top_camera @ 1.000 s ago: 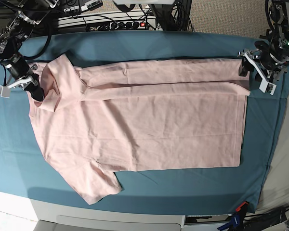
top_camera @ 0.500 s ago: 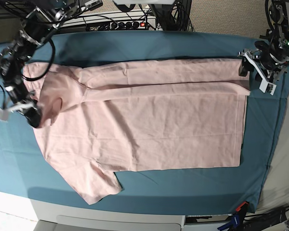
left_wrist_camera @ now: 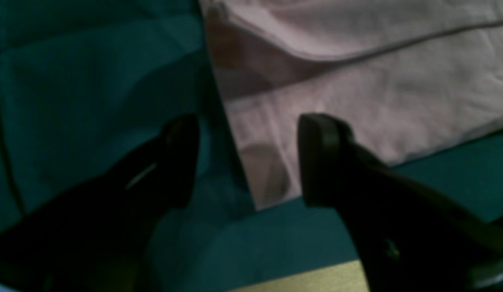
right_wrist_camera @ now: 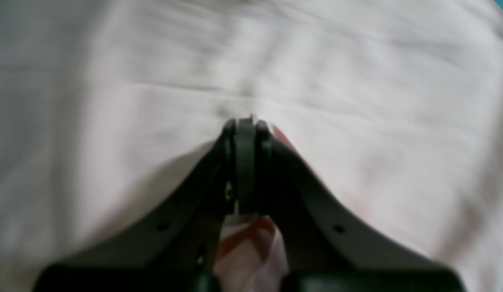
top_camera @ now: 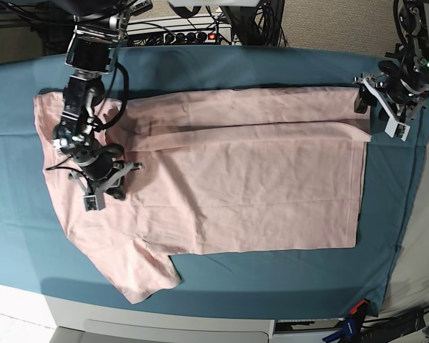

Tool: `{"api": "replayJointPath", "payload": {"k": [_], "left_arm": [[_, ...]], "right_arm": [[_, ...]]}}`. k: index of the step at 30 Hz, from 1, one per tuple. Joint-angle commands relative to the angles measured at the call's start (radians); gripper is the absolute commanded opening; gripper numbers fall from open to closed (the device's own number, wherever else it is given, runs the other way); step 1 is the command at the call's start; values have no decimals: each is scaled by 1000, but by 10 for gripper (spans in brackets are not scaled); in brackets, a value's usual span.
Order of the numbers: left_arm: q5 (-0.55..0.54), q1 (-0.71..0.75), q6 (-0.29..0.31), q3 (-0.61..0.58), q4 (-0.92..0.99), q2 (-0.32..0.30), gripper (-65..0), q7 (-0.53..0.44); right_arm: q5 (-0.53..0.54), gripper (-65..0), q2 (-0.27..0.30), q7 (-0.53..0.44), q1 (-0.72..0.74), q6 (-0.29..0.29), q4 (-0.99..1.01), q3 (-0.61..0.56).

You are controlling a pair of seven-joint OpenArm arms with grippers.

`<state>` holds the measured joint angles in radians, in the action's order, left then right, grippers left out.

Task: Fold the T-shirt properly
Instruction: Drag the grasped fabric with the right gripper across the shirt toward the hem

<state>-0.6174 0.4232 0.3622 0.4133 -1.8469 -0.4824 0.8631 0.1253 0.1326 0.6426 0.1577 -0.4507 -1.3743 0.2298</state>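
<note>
Teal-clothed bench (top_camera: pixel 272 275), pale pink T-shirt (top_camera: pixel 243 186) spread across; power strip (top_camera: pixel 189 36) and cables beyond. Right tool (top_camera: pixel 109 187) pinched on shirt fabric mid-cloth; left tool (top_camera: pixel 375 107) spread wide at hem corner, nothing gripped.

Teal table cloth (top_camera: pixel 272 282) covers the table; beige floor (top_camera: pixel 343 21) behind.

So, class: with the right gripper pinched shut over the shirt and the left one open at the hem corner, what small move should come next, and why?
Probably the right gripper should open and let go of the T-shirt. It is pinching pink cloth well in over the shirt body, so the sleeve fold looks laid. The left gripper hangs open above the hem corner, holding nothing.
</note>
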Motion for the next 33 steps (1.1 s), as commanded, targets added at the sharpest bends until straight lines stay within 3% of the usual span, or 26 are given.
{"api": "replayJointPath", "payload": {"k": [1,8,18,24,30,33], "left_arm": [[-11,-2,0,8,-14,-16,-266,-18],[-11,-2,0,8,-14,-16,-266,-18],[-11,-2,0,8,-14,-16,-266,-18],[-10,-2,0,8,-14,-16,-266,-18],[-10,-2,0,8,-14,-16,-266,-18],[-11,-2,0,8,-14,-16,-266,-18]], "right_arm": [[-8,-650,11,-32,23,35,-18,-2],[-90,-650,14,-41,26,269,-18,8],[-99,-650,14,-89,45,410,-18,8],[-96,-650,14,-100,100,388,-18,6],[-80,-650,14,-95,125,262,-18,6],[-81,-650,14,-84,124,256,-18,7]]}}
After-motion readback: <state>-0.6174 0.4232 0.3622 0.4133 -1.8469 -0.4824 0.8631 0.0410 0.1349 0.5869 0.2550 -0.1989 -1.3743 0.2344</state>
